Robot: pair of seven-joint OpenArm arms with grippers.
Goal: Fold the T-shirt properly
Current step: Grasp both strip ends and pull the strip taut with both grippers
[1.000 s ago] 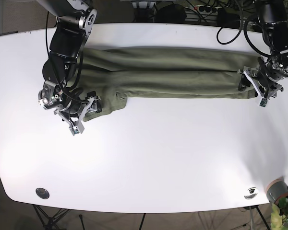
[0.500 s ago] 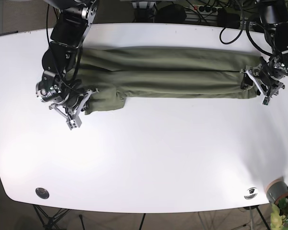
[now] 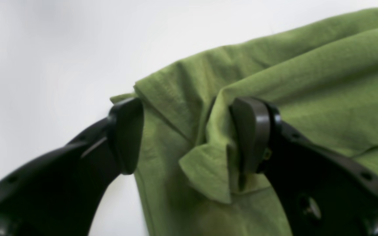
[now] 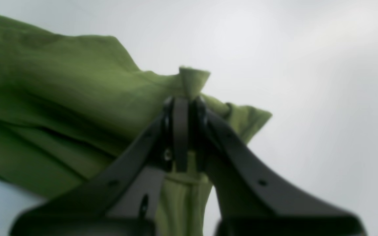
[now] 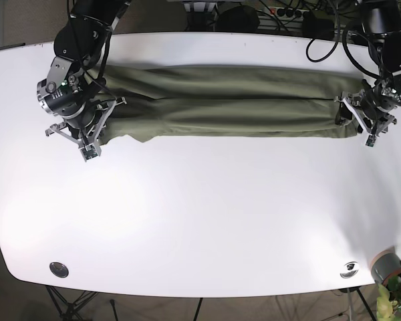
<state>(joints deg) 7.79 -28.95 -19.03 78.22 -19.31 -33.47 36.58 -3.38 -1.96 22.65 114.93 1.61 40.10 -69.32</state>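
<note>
White table (image 5: 207,221) carries a long-folded green T-shirt (image 5: 234,100); right gripper (image 4: 184,108) pinches its end, left gripper (image 3: 189,137) fingers spread astride fabric.

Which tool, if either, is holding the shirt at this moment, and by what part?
The right tool is shut on a bunched edge of the green T-shirt at its end. The left tool is open, straddling the folded corner at the other end, gripping nothing.
</note>
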